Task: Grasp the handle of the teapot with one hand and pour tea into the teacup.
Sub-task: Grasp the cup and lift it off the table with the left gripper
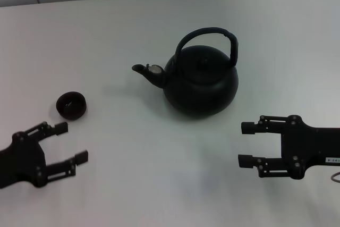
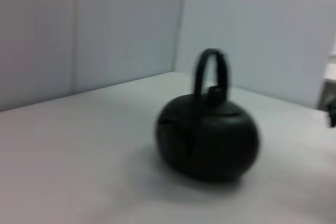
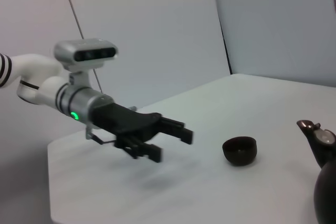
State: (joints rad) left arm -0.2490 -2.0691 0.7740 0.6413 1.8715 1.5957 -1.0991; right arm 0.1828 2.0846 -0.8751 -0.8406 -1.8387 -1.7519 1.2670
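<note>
The teapot (image 1: pixel 201 81) stands upright near the middle of the white table (image 1: pixel 159 174), its spout toward the small teacup (image 1: pixel 71 105) well off on the robot's left. The right gripper (image 1: pixel 245 144) hovers low near the pot and the left gripper (image 1: pixel 71 143) just beside the cup, both with jaws spread and holding nothing. The pot looks heavy, rigid and matte, likely to swing when tipped, so I would grip the arched handle (image 1: pixel 208 33) at its crown.
</note>
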